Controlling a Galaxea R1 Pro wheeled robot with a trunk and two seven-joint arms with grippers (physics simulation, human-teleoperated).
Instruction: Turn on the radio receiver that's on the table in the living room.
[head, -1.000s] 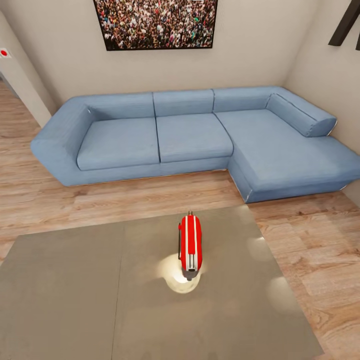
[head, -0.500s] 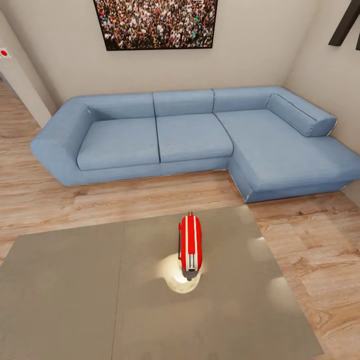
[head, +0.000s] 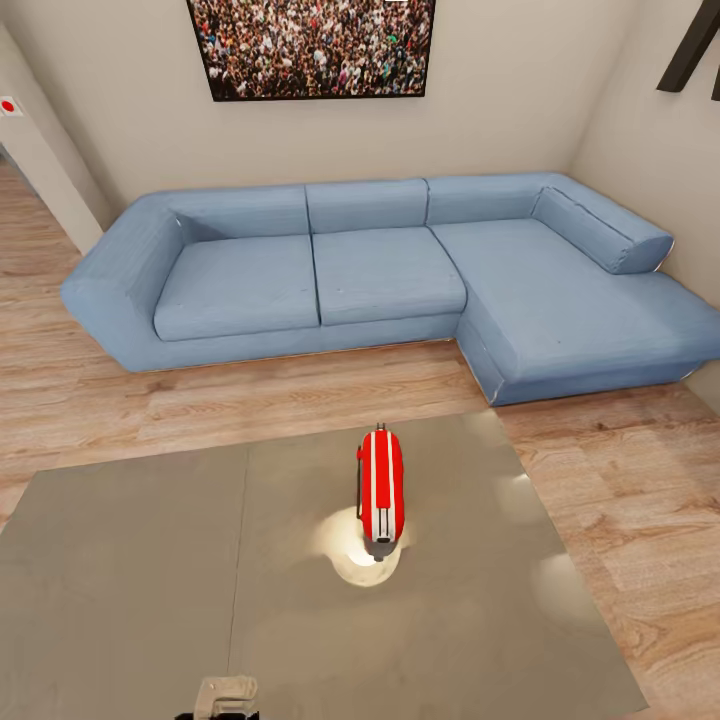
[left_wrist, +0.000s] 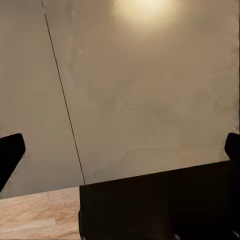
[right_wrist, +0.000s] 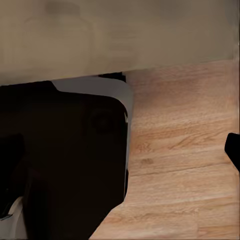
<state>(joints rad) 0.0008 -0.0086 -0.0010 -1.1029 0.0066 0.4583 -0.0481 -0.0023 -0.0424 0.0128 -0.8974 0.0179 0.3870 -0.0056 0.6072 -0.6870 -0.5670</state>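
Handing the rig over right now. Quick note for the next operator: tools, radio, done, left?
Left tool: fingertips sit wide apart at the edges of its wrist view, open and empty, over the table near its front edge. Part of the left arm is showing at the bottom of the head view.
Right tool: one fingertip visible in its wrist view, state unclear; it holds nothing that I can see.
Radio receiver: lying on the table, right of its seam, dark end panel toward the robot, blue sofa beyond it.
Done: robot is at the table, facing the radio.
Left: reach out to the radio and switch it on; nothing touches it yet.
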